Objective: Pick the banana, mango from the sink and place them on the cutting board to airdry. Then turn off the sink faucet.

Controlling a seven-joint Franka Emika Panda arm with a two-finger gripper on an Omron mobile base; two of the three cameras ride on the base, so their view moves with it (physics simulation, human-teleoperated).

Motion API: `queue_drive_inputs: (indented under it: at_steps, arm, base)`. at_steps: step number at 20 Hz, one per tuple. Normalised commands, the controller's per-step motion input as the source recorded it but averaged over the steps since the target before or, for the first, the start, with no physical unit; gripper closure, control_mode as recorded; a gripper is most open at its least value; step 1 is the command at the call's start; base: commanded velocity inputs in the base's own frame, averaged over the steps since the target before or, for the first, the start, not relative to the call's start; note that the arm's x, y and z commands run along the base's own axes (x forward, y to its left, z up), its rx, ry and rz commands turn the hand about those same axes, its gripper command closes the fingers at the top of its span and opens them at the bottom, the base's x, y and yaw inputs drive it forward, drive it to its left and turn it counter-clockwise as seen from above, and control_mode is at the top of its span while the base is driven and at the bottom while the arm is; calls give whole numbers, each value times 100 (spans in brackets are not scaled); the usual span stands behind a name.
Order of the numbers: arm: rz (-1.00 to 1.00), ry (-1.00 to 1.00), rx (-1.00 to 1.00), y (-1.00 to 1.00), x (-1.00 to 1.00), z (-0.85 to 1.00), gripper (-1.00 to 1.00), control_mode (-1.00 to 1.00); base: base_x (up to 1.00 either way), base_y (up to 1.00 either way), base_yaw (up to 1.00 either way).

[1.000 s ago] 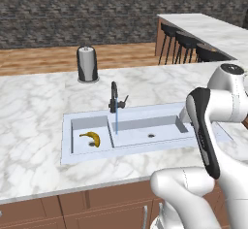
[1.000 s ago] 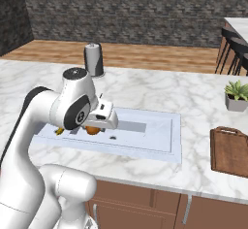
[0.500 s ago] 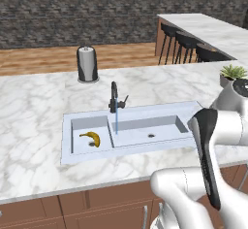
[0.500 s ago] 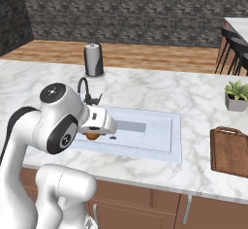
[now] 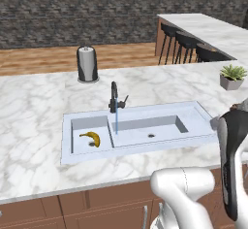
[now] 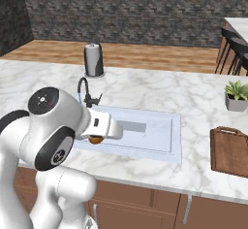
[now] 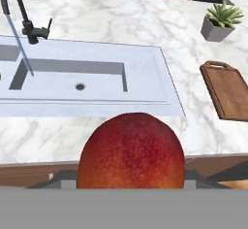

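Note:
The orange-red mango (image 7: 131, 151) bulks large at the bottom of the hand view, and the fingertips that hold it show at its sides. From the right base view the mango (image 6: 96, 139) peeks out under my gripper (image 6: 98, 136), which is shut on it above the sink's near left edge. In the smaller left compartment of the sink (image 5: 140, 148) lies the yellow banana (image 5: 91, 138). Water runs in a thin blue stream from the dark faucet (image 5: 114, 97). The brown cutting board (image 6: 231, 150) lies on the marble to the right of the sink, also seen as the cutting board (image 7: 230, 94).
A dark paper-towel holder (image 5: 87, 64) stands behind the sink. A grey potted plant (image 6: 237, 96) sits on the counter just beyond the board. Bar stools (image 5: 186, 41) line the far counter at the right. My white arm (image 6: 53, 136) crowds the near left.
The arm has swung round toward the counter's front with the mango still held. In the left base view the forearm has shifted right and lower. The banana has not moved.

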Motion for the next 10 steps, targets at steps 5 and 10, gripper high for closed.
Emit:
queue_drive_inputs:
  at_steps: [5, 10]
  arm:
    - [-16, -2, -1, -33, -8, 7, 100, -100]
    - [-19, -1, 1, -51, -8, -16, 100, -100]
  base:
    - [0, 0, 0]
    - [0, 0, 0]
